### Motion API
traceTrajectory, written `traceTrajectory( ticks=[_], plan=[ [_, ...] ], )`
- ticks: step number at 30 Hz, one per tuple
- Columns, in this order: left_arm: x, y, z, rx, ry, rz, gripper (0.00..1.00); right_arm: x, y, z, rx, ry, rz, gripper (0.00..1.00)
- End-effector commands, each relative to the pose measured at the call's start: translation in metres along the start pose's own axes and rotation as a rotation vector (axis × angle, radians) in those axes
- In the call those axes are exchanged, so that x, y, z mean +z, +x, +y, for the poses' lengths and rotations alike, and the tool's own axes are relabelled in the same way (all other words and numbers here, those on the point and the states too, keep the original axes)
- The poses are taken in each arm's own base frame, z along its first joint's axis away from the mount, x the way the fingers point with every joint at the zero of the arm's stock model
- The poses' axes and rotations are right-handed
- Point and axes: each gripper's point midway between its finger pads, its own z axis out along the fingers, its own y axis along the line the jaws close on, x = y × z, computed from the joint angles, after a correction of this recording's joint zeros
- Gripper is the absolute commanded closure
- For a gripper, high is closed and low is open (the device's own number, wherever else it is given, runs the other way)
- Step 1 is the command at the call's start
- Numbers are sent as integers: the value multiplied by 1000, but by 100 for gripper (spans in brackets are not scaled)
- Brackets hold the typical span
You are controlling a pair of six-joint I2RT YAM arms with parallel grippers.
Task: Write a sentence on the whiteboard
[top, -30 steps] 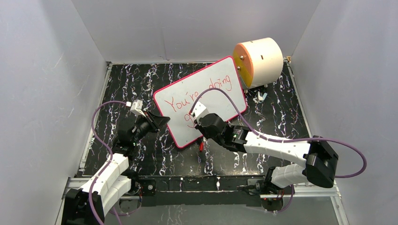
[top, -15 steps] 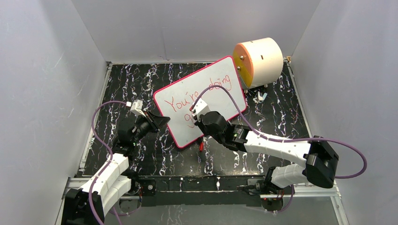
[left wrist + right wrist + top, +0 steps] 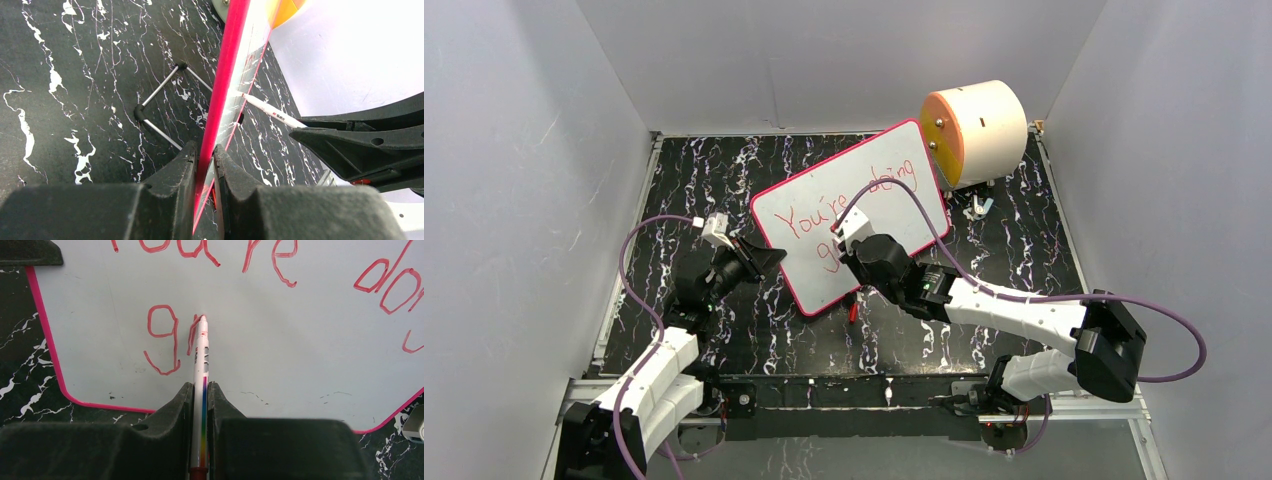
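Right wrist view, item one: right end effector [image 3: 200, 390], pressed together on the marker [image 3: 202, 355]. The barrel runs straight ahead of the fingers. Its tip touches the whiteboard [image 3: 300, 355] at the top of a fresh stroke just right of the "g".

Change noted: over the past second your right wrist has crept a little forward in the top view. The left arm has not moved. Judged from this, the "g" is finished and the "r" of "great" is under way, so most of the last word remains.

Item two: sentence [image 3: 809, 220], red. "You're doing" runs ahead of the tip and the "g" sits just left of it.

Item three: left end effector [image 3: 206, 152], pinching the whiteboard's pink frame edge-on and steadying it. Beyond those fingers a wire stand [image 3: 157, 107] seems to prop the back, so the face is tilted, not flat.

Surface: glossy white face with faint grey smudges near the tip. It is likely slick under the nib, so keep your pressure light against a propped whiteboard.

Bench [image 3: 704, 170]: black with white veining.

Room: plain grey walls [image 3: 524, 150] on three sides. A cream cylinder [image 3: 989, 125] with an orange face stands well beyond the right end effector, past the whiteboard's far corner.
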Motion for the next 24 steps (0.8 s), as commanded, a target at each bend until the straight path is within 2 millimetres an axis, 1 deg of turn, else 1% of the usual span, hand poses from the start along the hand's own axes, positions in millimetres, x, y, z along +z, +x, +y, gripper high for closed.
traceTrajectory(
  ticks=[1,7,13,16,18,24],
  plan=[
    [0,-4,3,-6,-30,-2,100,1,-8,-14,17,47,-34,100],
    [0,-4,3,-5,-32,-1,100,-1,-4,-17,24,56,-19,100],
    [0,-4,3,-6,-34,0,100,-5,-5,-17,29,48,-19,100],
    [0,-4,4,-6,-35,-1,100,-7,-9,-17,37,41,-30,100],
    [0,-4,4,-6,-37,-1,100,-12,-6,-19,34,39,-14,100],
    [0,-3,5,-9,-42,4,100,-21,-12,-19,38,12,-53,100]
  ],
)
